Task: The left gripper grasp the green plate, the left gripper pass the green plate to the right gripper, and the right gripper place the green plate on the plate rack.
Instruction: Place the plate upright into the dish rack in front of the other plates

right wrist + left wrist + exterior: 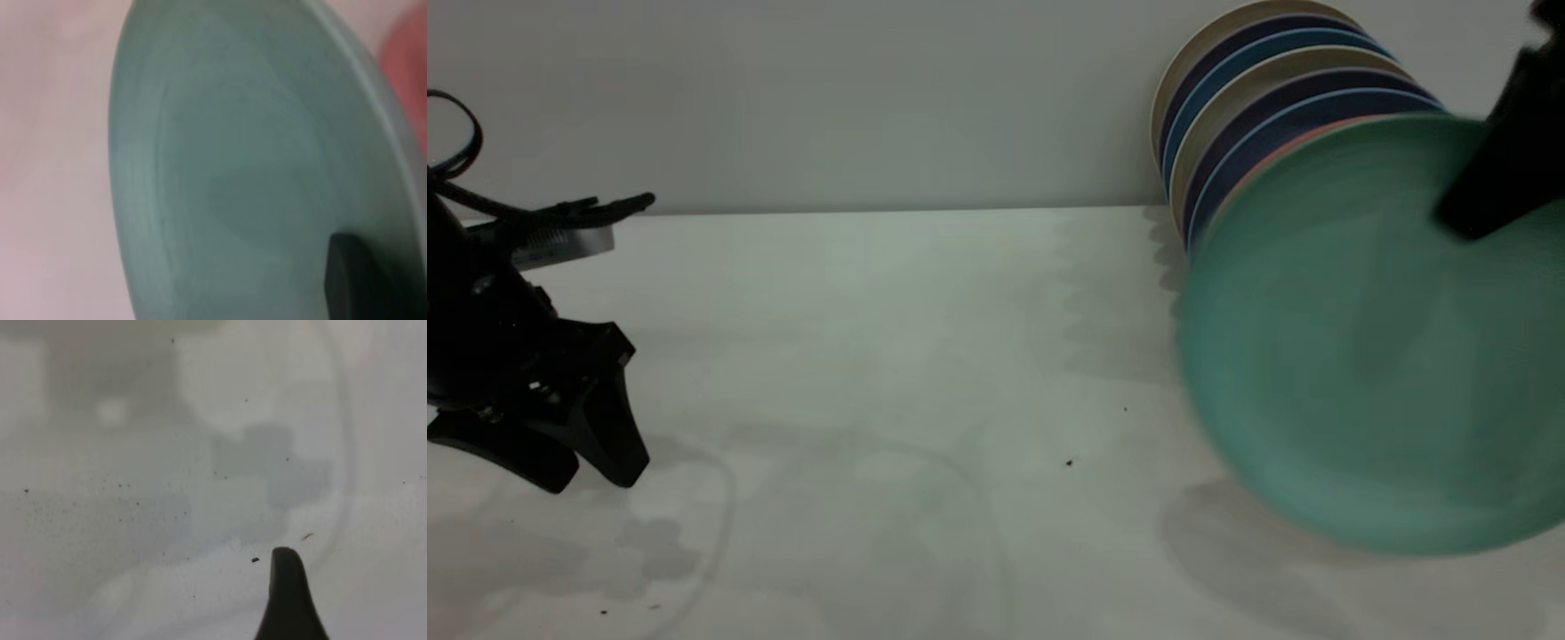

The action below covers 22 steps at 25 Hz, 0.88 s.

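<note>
The green plate (1369, 356) stands nearly upright at the right, its lower rim just above the table, and it looks smeared by motion. My right gripper (1467, 218) is shut on its upper rim. In the right wrist view the green plate (227, 180) fills the frame, with one black finger (347, 280) pressed on its face. The left gripper (591, 480) hangs low over the table at the far left, open and holding nothing. One of its fingertips (285, 587) shows over bare tabletop. The plate rack is hidden behind the plates.
Several plates (1272, 98) in cream, dark blue, blue and pink stand on edge in a row at the back right, just behind the green one. A pink plate (408, 47) shows past the green rim. A white wall runs behind the table (925, 356).
</note>
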Motion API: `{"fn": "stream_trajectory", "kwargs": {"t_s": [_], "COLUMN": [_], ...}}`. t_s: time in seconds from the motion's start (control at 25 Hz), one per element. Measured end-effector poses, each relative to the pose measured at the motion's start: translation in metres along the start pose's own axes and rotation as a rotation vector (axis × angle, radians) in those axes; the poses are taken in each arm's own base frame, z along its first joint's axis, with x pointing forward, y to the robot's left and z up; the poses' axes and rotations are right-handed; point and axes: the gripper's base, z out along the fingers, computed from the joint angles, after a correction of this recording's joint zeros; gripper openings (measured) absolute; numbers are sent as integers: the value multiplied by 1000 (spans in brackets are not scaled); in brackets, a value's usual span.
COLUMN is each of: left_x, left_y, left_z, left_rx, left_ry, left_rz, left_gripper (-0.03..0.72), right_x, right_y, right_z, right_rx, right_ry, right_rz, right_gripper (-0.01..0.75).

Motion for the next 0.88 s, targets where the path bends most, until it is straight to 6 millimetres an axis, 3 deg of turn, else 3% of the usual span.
{"fn": "stream_trajectory", "kwargs": {"t_s": [0.28, 0.52, 0.88], "left_x": [-1, -1, -1], "left_y": [1, 1, 1], "left_z": [0, 0, 0], "left_rx": [-9, -9, -12], "left_ry": [-13, -14, -12], "left_rz": [-1, -1, 2], "left_gripper": [539, 539, 539], "right_x": [-36, -60, -75], "right_y": [-13, -29, -59], "right_z": [-20, -45, -32], "right_rx": [144, 229, 239], "right_ry": [81, 62, 102], "right_rz": [-287, -360, -418], "right_gripper": [91, 91, 91]}}
